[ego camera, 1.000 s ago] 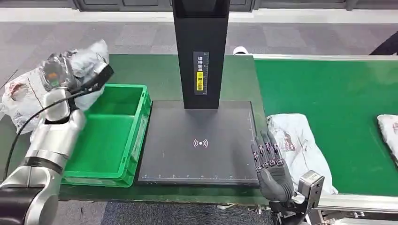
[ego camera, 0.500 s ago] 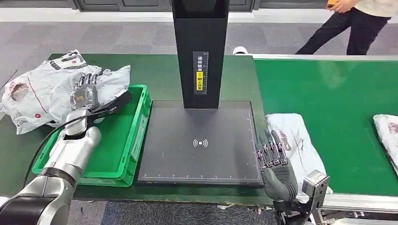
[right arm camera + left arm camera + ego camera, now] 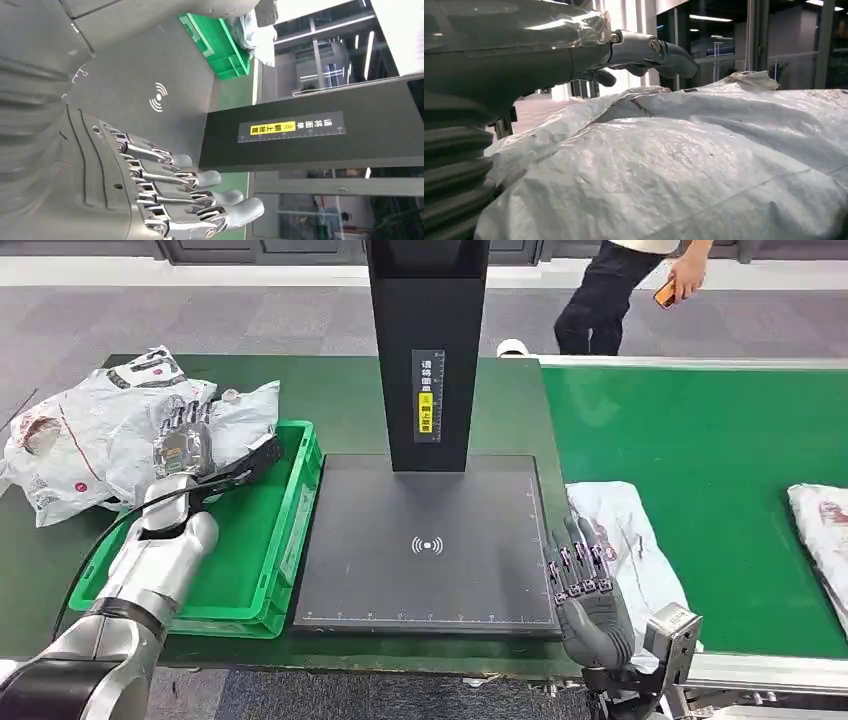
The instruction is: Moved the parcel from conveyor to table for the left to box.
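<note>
Right hand (image 3: pixel 585 590) empty, fingers straight, beside parcel (image 3: pixel 625 540) at conveyor's (image 3: pixel 720 460) near-left edge; should wrap bag's middle before sliding onto scan table (image 3: pixel 425 540); left hand (image 3: pixel 180 445) also empty.

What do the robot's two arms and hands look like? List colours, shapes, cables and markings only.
Left arm: rounded silver segments, a black section near the shoulder, and a thin black cable looping along it. Left hand: shiny metal with dark fingers; the wrist view shows a grey ribbed cover. Right hand: dark grey back, exposed metal links along the fingers, grey tips, and a silver block at the wrist. No markings are visible.
</note>
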You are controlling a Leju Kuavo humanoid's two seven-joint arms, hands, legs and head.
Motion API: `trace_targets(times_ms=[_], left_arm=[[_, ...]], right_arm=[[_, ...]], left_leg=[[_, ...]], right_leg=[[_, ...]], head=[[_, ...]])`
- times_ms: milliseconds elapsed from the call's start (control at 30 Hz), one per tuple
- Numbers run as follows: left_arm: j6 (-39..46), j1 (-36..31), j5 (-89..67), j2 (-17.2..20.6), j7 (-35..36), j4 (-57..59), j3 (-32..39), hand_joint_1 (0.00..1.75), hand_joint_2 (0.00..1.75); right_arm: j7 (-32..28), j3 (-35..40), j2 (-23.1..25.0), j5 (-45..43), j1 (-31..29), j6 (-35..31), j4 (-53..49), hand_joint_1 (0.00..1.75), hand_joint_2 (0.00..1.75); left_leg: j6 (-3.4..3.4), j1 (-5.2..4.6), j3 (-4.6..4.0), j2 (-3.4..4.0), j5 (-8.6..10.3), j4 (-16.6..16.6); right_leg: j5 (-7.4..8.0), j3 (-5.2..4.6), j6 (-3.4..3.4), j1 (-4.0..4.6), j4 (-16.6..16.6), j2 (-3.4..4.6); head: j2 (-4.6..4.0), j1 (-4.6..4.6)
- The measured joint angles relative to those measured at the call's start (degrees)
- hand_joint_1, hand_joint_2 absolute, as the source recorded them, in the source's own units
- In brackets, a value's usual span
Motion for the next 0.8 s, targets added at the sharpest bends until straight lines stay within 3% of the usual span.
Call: trace_targets(times_ms=[800], left_arm=[[0.00,0.00,0.00,-0.15,0.00,0.00,0.22,0.00,1.75]], right_arm=[[0.00,0.00,0.00,0.00,0.00,0.00,0.00,0.00,1.75]], left_leg=[[0.00,0.00,0.00,0.00,0.00,0.00]], right_leg=[[0.00,0.00,0.00,0.00,0.00,0.00]], head=[[0.00,0.00]])
